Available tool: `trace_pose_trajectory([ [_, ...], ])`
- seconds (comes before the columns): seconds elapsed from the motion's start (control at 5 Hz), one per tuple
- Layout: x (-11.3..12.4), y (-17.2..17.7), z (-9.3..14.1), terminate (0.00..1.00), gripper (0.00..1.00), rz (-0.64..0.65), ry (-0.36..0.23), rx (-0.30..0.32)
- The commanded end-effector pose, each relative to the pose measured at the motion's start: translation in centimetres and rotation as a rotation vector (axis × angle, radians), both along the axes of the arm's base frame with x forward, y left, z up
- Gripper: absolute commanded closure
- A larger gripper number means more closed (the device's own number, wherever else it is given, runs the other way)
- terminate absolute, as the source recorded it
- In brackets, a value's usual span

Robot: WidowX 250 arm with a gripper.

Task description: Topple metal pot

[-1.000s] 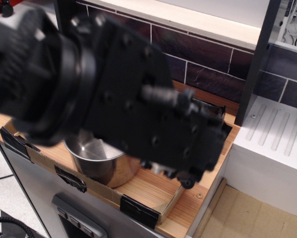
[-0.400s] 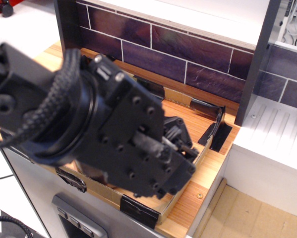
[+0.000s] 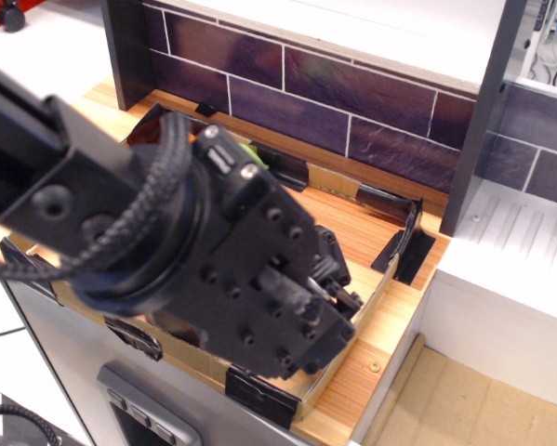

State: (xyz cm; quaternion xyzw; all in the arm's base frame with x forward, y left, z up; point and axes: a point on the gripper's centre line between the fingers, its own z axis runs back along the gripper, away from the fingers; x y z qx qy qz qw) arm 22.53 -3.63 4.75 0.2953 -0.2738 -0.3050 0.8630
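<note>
My arm and wrist fill the left and middle of the view and cover most of the low cardboard tray (image 3: 376, 283) on the wooden counter. My gripper (image 3: 341, 290) points down into the tray at its right part; its fingers are dark and seen from behind, so their gap does not show. The metal pot is almost wholly hidden behind the arm. A dark, shiny curved surface (image 3: 152, 130) shows just over the wrist at the back left and may be part of it; I cannot tell how it stands. A bit of a green toy (image 3: 246, 142) peeks out behind the wrist.
The tray has black tape (image 3: 259, 390) at its corners. A purple brick wall (image 3: 352, 102) runs behind it. A dark upright post (image 3: 473, 121) and a white ribbed drainboard (image 3: 520, 251) stand at the right. The counter's front edge drops to a grey cabinet (image 3: 64, 372).
My arm has swung down and to the left, into the tray. The pot, seen upright at the front left one second ago, is now covered by the arm.
</note>
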Motion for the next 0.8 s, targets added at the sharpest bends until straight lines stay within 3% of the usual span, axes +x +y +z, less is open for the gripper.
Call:
trace_pose_trajectory([
  [0.0, 0.4, 1.7, 1.1, 0.0, 1.0, 0.023, -0.023, -0.051],
  [0.2, 0.6, 2.0, 2.0, 0.0, 1.0, 0.049, -0.012, -0.096],
  [0.6, 1.3, 3.6, 3.7, 0.0, 1.0, 0.158, 0.103, -0.223],
])
